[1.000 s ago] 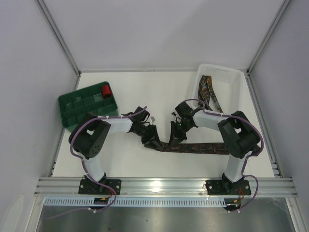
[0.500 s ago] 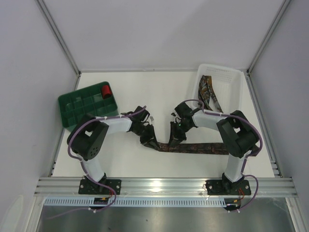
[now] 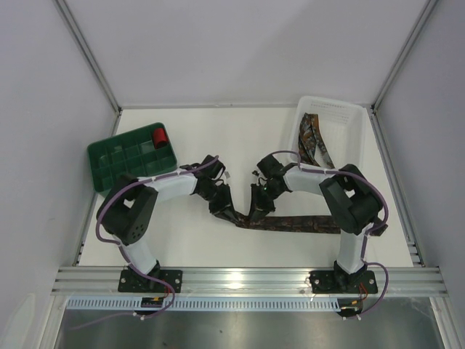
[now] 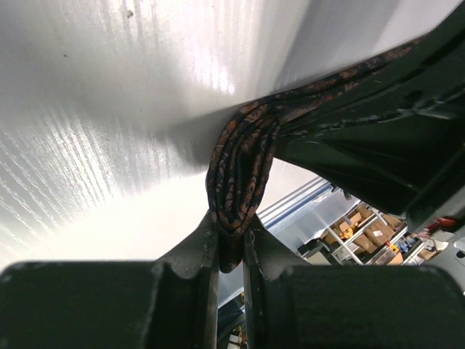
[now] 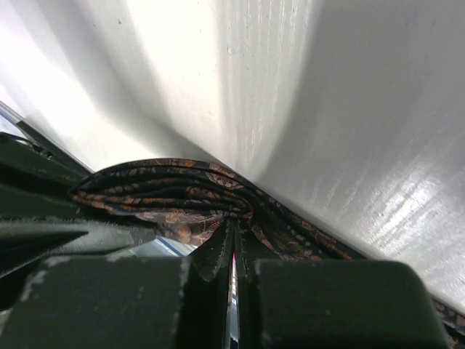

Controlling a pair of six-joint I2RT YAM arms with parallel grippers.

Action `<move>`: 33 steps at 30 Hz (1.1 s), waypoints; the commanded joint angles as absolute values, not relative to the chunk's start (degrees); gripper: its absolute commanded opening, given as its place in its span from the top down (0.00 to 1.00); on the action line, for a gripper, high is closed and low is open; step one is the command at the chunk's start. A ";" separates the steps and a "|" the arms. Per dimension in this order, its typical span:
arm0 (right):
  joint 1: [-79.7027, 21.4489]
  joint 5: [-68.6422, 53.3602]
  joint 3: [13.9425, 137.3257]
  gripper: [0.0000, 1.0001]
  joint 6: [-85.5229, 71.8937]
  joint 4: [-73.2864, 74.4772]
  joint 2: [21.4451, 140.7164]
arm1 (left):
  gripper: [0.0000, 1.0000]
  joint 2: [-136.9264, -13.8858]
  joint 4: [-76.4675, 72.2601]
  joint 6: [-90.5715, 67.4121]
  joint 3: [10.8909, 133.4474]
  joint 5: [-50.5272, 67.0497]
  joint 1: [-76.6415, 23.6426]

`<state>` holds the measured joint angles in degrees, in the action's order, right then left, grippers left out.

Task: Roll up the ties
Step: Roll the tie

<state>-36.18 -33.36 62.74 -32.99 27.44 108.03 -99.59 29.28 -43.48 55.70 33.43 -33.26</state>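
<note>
A dark brown-orange patterned tie [image 3: 305, 224] lies flat along the near middle of the white table, with its left end folded into a small roll. My left gripper [image 3: 227, 214] is shut on that rolled end [image 4: 238, 163] from the left. My right gripper [image 3: 258, 211] is shut on the same roll [image 5: 171, 193] from the right, jaws nearly touching on the fabric. The two grippers sit close together. A second patterned tie [image 3: 314, 139] lies in the white basket [image 3: 347, 116] at the back right.
A green compartment tray [image 3: 120, 161] stands at the left with a small red roll [image 3: 160, 135] in its back corner. Grey walls enclose the table on three sides. An aluminium rail runs along the near edge.
Both grippers have shifted slightly left with the rolled end. The flat part of the tie has followed a little to the left.
</note>
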 commanded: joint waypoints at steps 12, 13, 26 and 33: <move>-37.00 -34.54 67.67 0.97 -34.80 25.66 110.83 | 0.87 -96.06 31.99 -43.06 62.22 33.31 -35.42; -37.00 -34.54 67.76 0.97 -34.72 25.66 110.83 | 0.85 -96.50 31.91 -43.07 62.66 33.48 -35.77; -36.83 -34.19 67.41 0.97 -34.02 26.63 110.39 | 0.80 -103.97 33.57 -42.89 70.22 33.31 -39.72; -35.60 -33.31 64.78 0.97 -33.49 26.98 107.67 | 0.81 -105.91 33.75 -42.45 70.31 32.87 -41.13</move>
<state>-35.94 -32.34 65.21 -33.89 27.59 110.15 -104.99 34.46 -43.03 68.07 32.84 -39.66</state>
